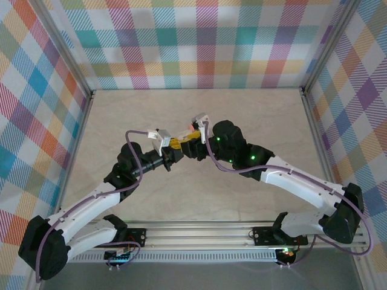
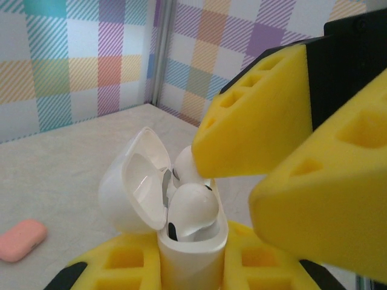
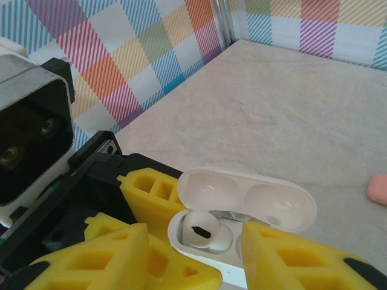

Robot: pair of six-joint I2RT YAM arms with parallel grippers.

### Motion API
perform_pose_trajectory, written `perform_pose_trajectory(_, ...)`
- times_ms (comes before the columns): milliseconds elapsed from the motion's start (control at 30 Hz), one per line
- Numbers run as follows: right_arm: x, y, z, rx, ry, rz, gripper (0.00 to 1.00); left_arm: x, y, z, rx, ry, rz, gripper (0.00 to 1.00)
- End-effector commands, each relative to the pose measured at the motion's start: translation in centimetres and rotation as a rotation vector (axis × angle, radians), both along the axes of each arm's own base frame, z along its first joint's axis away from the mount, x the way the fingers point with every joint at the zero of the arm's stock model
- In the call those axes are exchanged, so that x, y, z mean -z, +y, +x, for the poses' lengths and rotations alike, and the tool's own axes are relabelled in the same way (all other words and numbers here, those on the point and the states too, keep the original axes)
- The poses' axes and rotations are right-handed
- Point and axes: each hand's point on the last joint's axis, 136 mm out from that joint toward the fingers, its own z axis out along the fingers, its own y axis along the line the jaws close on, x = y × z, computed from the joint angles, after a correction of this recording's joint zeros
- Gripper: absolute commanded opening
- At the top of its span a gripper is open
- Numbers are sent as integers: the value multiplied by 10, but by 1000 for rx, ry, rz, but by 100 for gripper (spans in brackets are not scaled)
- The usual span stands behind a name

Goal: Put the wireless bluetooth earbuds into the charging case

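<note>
Left pincer (image 1: 176, 145) is clenched on the lower body of the white charging case (image 2: 192, 258), holding it upright above the counter (image 2: 60, 175) with the lid swung open. 2 white earbuds sit in the case. The nearer earbud (image 2: 195, 208) is seated in its well. The farther earbud (image 2: 183, 166) stands slightly higher, right at the tip of 1 yellow finger (image 2: 254, 115) of the right arm; contact there cannot be confirmed. Right pincer (image 3: 195, 248) is released, its 2 fingers spread apart over the open case with nothing gripped between them. 1 pink case (image 2: 21, 240) lies closed on the counter, well apart from both arms.
</note>
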Motion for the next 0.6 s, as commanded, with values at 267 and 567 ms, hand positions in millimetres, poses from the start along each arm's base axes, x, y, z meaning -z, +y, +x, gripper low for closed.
perform_pose_trajectory(267, -45, -6, -13, -24, 19, 66, 57, -14, 8, -12, -14, -53, -2, 0)
perform_pose_trajectory(567, -52, -35, 19, 58, 155, -25, 54, -9, 19, -31, 0, -39, 11, 0)
